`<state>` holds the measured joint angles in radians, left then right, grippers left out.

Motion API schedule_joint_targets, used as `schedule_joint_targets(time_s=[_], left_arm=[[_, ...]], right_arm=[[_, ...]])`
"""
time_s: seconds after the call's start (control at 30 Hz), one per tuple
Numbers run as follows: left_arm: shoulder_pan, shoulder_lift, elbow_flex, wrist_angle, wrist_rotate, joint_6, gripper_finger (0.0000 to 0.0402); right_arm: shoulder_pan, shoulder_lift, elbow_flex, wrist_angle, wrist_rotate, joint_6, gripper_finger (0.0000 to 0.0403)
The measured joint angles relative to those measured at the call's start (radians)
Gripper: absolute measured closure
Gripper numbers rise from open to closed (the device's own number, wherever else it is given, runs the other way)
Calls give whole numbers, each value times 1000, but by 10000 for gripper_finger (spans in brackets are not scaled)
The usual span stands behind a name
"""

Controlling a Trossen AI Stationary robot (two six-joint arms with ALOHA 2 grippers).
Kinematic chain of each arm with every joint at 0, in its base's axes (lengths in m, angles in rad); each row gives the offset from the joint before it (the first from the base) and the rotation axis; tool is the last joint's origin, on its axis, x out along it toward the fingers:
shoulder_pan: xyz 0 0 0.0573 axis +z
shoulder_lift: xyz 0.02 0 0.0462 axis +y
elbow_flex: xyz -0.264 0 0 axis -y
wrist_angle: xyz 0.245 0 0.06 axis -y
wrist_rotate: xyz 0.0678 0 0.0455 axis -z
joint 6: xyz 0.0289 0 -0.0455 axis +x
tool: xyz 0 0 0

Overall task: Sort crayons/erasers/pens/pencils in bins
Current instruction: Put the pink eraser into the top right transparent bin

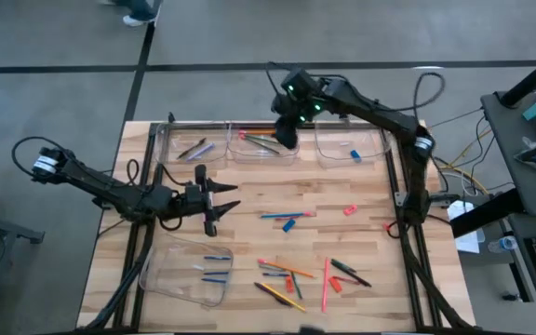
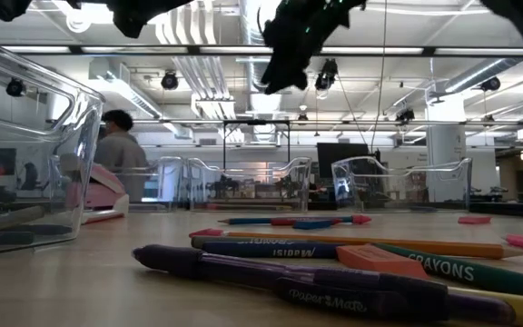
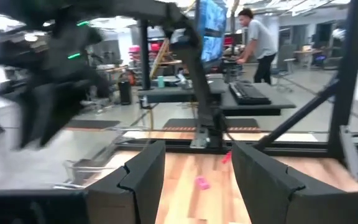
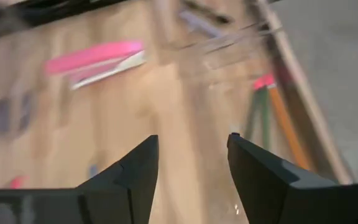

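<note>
Three clear bins stand along the far edge. The left bin (image 1: 194, 146) holds pens, the middle bin (image 1: 263, 146) holds pencils (image 4: 95, 57), and the right bin (image 1: 352, 149) holds a blue eraser (image 1: 355, 154). A fourth bin (image 1: 189, 272) at the near left holds blue crayons (image 1: 216, 268). My right gripper (image 1: 287, 138) hangs open over the middle bin, slanting down, with nothing between its fingers (image 4: 135, 168). My left gripper (image 1: 220, 207) is open and level above the table's left middle, pointing toward the right edge, and is empty.
Loose sticks lie mid-table (image 1: 287, 220) and in a cluster near the front edge (image 1: 296, 276). A red eraser (image 1: 349, 210) lies right of centre. A person moves about in the room beyond the table. Bare wood lies between the far bins and the loose items.
</note>
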<state>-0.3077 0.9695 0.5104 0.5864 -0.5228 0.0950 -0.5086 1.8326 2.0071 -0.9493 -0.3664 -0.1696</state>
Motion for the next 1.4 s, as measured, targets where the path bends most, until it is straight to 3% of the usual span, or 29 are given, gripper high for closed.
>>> schedule_joint_targets(time_s=[0.13, 0.37, 0.67, 0.93, 1.13, 1.4], left_arm=[[0, -3, 12, 10, -11, 24, 229], [0, -6, 20, 30, -11, 66, 229], [0, -7, 32, 46, -11, 76, 229], [0, -1, 34, 60, -9, 69, 229], [0, 6, 34, 64, -6, 42, 229], [0, 34, 35, 65, -6, 17, 229]], right_arm=[[83, -129, -138, -28, 13, 12, 231], [269, -392, -480, -11, 222, 137, 233], [449, -730, -977, 103, 354, 565, 233], [522, -1002, -1362, 272, 501, 909, 233], [522, -1092, -1542, 286, 529, 1102, 232], [522, -1096, -1630, 311, 528, 1182, 206]])
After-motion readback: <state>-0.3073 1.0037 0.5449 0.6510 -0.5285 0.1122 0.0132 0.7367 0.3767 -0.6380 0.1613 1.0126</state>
